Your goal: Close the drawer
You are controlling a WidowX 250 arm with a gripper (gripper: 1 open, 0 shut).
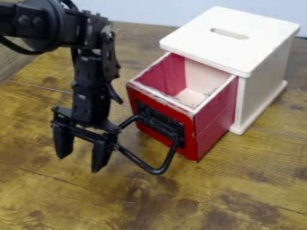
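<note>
Worn wooden planks make up the table (48,193) in front of me, scratched and dark-grained. Nearest the camera my gripper (82,154) hangs low over the boards, its fingers spread wide and grasping nothing, pointing steeply down beside the black loop handle (153,148); whether a fingertip touches the loop I cannot quite tell from this angle. Behind it, my arm rises nearly upright, then bends off toward the upper left. Past the handle sits the red drawer (180,103), pulled well out of the white cabinet (246,54). I judge it a light, rigid wooden box that should slide easily; a push on its flat red front or the stiff handle would serve.
</note>
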